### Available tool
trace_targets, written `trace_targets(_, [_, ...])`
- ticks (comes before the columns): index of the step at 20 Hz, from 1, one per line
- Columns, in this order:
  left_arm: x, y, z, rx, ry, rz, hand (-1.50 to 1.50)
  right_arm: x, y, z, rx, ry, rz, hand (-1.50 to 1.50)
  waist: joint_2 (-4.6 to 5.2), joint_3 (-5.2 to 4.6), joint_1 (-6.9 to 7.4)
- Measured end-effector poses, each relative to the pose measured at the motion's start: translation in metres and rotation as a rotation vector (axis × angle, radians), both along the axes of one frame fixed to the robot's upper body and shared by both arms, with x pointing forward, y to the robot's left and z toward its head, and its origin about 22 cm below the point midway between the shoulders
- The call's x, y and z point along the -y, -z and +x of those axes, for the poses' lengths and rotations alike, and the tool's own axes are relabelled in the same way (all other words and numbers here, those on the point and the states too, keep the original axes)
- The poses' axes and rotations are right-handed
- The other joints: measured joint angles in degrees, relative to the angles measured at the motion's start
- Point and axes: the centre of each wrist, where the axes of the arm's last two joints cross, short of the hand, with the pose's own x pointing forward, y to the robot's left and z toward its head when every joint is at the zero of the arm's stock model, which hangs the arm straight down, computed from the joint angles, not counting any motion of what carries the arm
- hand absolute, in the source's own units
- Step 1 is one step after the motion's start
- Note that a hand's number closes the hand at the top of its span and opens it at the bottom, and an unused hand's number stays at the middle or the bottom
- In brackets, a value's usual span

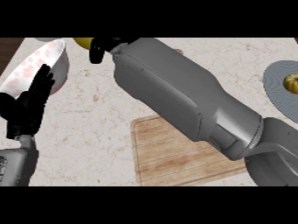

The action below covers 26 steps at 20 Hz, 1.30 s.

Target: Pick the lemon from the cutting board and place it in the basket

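Small yellow lemon (82, 42) gripped by curled fingers of black right hand (102, 46) at counter's far edge, beside white pink-patterned basket (43, 65), pale wooden cutting board (170, 159) left bare, black left hand (25, 105) held open, fingers raised.

Right forearm (190, 96) spans counter diagonally, blocking cutting board's (177, 162) upper part; left hand (25, 107) stands before basket (45, 65); bare counter (93, 122) between them.
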Motion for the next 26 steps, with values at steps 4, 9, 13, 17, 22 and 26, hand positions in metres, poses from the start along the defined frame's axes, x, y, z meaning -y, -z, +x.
trace_targets(4, [-0.002,0.001,-0.001,0.002,-0.001,-0.003,0.0,0.003,-0.005,0.007,0.146,-0.019,-0.218,1.5,0.09,0.05,0.01])
trace_targets(9, [0.0,-0.006,0.001,0.003,0.0,-0.001,0.0,0.003,-0.004,0.017,0.215,-0.013,-0.329,1.5,0.26,0.1,0.43])
trace_targets(13, [0.003,0.0,-0.002,-0.003,0.0,-0.001,0.0,0.003,-0.013,0.022,0.212,-0.001,-0.356,1.5,0.3,0.11,0.51])
trace_targets(17, [0.001,0.002,-0.004,0.005,0.008,-0.001,0.0,0.007,-0.014,0.028,0.149,0.019,-0.409,1.5,0.33,0.11,0.65])
trace_targets(22, [0.002,-0.001,-0.004,0.007,0.01,-0.001,0.0,0.016,-0.011,0.036,0.026,0.019,-0.485,1.5,0.42,0.11,0.71])
trace_targets(26, [0.003,-0.004,0.001,0.013,0.019,0.005,0.0,0.02,0.0,0.037,-0.015,0.019,-0.501,1.5,0.52,0.09,0.96])
